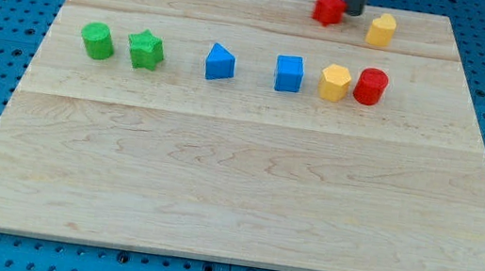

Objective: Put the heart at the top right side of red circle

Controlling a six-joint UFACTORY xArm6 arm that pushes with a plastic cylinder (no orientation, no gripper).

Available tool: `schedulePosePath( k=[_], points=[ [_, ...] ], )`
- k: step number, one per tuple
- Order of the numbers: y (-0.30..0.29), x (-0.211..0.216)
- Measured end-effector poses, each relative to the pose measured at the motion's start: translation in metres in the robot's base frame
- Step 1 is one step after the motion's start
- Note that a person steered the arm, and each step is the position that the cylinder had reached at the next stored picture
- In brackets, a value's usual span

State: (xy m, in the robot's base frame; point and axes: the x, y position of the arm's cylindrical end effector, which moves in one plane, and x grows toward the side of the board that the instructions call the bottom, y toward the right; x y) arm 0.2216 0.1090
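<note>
My tip sits at the view's top, right-centre of the wooden board, touching or just beside the right side of a red block. Shape of that one is hard to read from here, can't call it for sure. No gripper on this rig, just the rod, so nothing to open or close.

Yellow heart lies just to the view's right of my tip and slightly lower, apart from it. Red circle is below the heart, close to a yellow hexagon-ish block on its left.

Rest of the row, going left: blue cube, blue triangle-ish block, green star, green cylinder. Star & cylinder near each other, not touching.
</note>
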Motion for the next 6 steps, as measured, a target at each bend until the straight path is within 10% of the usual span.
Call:
schedulePosePath(
  k=[6],
  points=[
    [0.059,0.015]
  ],
)
